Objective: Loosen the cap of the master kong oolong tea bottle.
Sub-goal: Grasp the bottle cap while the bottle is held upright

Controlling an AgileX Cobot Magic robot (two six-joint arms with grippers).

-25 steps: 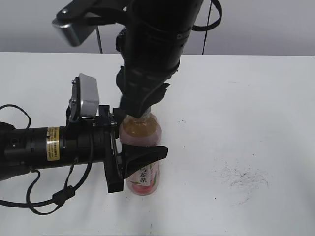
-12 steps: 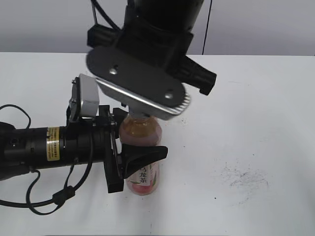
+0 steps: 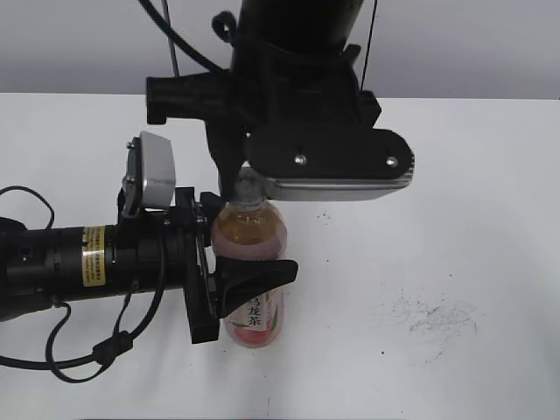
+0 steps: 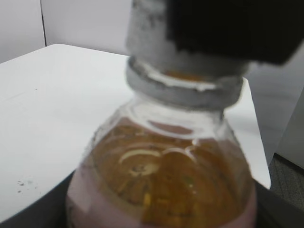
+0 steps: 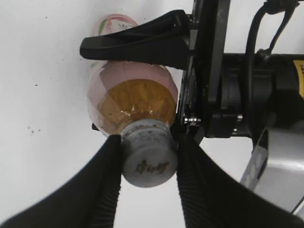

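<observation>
We see a white table point(image 3: 455, 175) filling most of the exterior view, with a grey wall along the top edge and a patch of dark scuff marks point(image 3: 429, 313) at the lower right. The right arm, the largest dark mass, comes down from the top centre, its silver wrist camera housing point(image 3: 337, 166) lying level across the middle of the frame. The left arm reaches in horizontally from the left edge.

The master kong oolong tea bottle point(image 3: 251, 262) stands upright at lower centre of the exterior view, filled with pale amber tea up into its shoulder, its pink-white label wrapped around the lower body. The left gripper point(image 3: 229, 262) is closed around the bottle's body, one black finger crossing the front just above the label's characters.

In the right wrist view, the right gripper point(image 5: 148, 164) is clamped on the cap point(image 5: 148, 159): a black finger presses each side of the white-grey ribbed cap, whose dark logo faces the camera. The left wrist view shows the cap sitting on the neck, a black finger over its upper right.
</observation>
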